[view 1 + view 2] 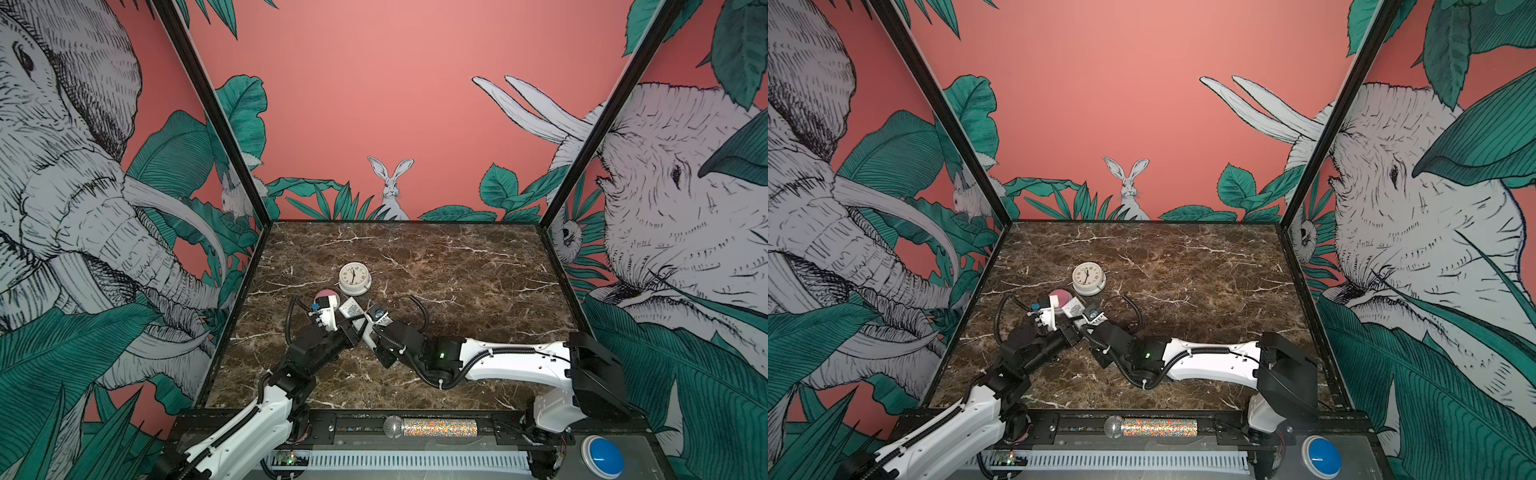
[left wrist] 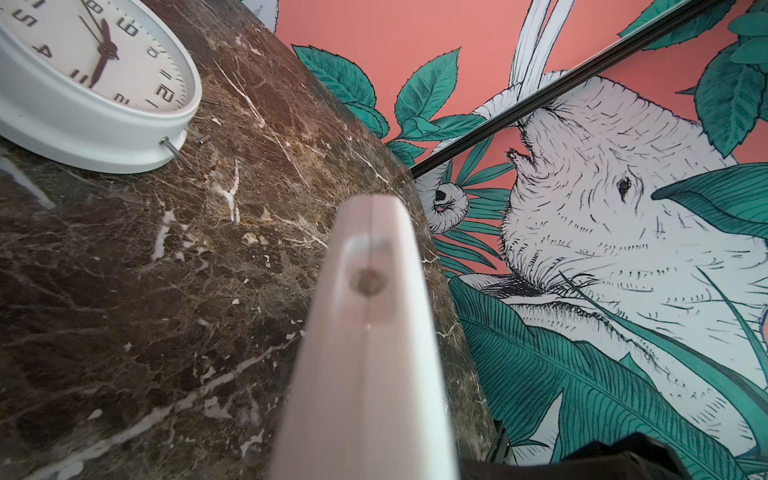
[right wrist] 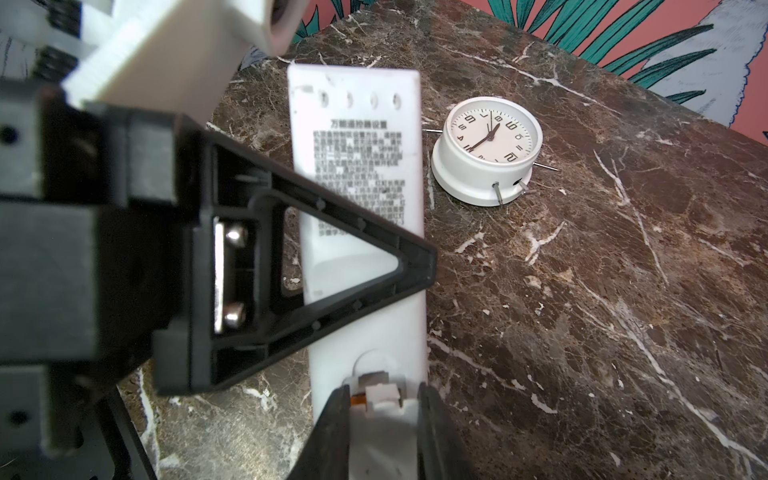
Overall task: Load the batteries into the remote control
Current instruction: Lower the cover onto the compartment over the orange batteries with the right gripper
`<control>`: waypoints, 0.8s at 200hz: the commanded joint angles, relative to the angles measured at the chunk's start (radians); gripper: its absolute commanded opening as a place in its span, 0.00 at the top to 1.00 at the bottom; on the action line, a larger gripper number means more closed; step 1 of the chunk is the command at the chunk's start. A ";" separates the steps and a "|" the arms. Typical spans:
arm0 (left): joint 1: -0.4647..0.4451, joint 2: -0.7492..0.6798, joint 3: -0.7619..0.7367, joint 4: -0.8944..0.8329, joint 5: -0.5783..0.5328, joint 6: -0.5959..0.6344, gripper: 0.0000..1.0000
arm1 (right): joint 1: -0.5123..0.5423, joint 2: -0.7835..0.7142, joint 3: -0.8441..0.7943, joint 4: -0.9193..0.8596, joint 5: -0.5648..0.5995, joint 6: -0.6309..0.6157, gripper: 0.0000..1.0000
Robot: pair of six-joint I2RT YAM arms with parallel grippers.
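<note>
Pink walls printed with line-drawn elephants, a rabbit and green leaves enclose a glossy dark brown marble bench veined in white. Near its middle, just on the near side of a round white plastic clock with stylised black numerals and thin metal pins at its rim, the long slim white plastic remote control is clamped flat in the left claw. The claw's black, open-framed triangular finger lies across the back. In the left wrist view the remote's narrow side shows a blurred seam along its length. The back carries four oval slots in a row and a block of black Chinese print headed 万能遥控器设置; the smaller lines are too soft to read. The right claw stands at the remote's other end, its black fingers partly apart either side of a rounded notch. In the notch are a grey metal tab, a small pale block and an orange sliver. Whether this claw grips anything I cannot tell.
</note>
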State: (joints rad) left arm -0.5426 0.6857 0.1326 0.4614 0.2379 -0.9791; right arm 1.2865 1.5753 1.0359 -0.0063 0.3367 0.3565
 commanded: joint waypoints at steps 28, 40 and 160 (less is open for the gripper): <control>-0.004 -0.020 0.021 0.040 -0.012 -0.012 1.00 | 0.007 0.015 -0.004 0.019 -0.007 0.011 0.67; -0.004 -0.019 0.022 0.040 -0.011 -0.012 1.00 | 0.007 0.015 -0.004 0.020 -0.008 0.012 0.65; -0.003 -0.017 0.021 0.036 -0.012 -0.007 1.00 | 0.006 -0.001 0.028 -0.019 -0.027 -0.018 0.40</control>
State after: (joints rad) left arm -0.5430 0.6842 0.1326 0.4625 0.2371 -0.9798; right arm 1.2869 1.5772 1.0370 -0.0219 0.3138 0.3519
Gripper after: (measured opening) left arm 0.211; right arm 0.586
